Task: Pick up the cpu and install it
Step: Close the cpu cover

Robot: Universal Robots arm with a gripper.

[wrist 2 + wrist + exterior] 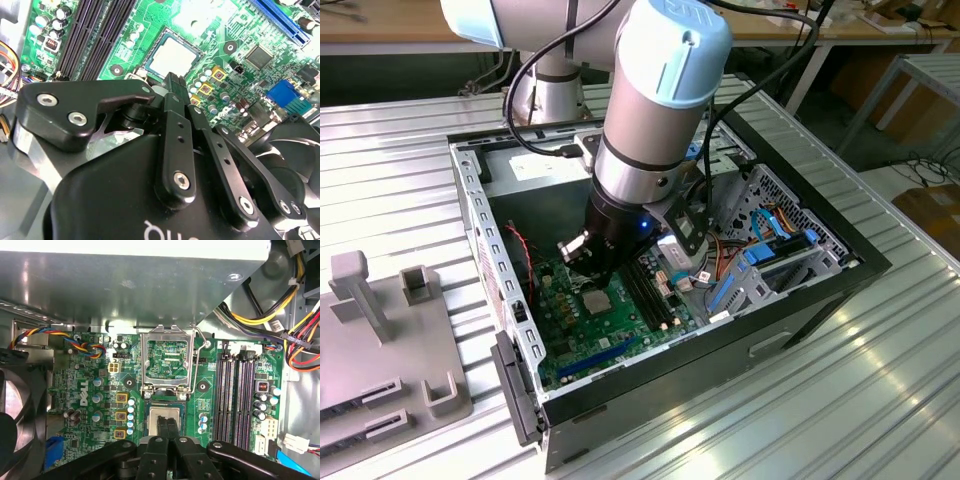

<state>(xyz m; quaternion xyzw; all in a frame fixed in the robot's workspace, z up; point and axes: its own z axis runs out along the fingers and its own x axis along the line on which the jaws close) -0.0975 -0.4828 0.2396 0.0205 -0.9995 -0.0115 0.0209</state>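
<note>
Fingers (171, 86) are pressed together, pinching nothing, tips just over the socket (155, 47), where the cpu (173, 55) lies flat, silver top up, directly beneath them. Behind the socket its metal frame (144, 360) stands swung open; beside the socket run black memory slots (235, 395).

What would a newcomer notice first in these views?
In the exterior view, the big arm plunges into the open computer case on the ribbed metal table. In both wrist views the cpu lies flat on the green board, next to a metal frame swung up and open. The fingers, closed together, are right over the chip.
</note>
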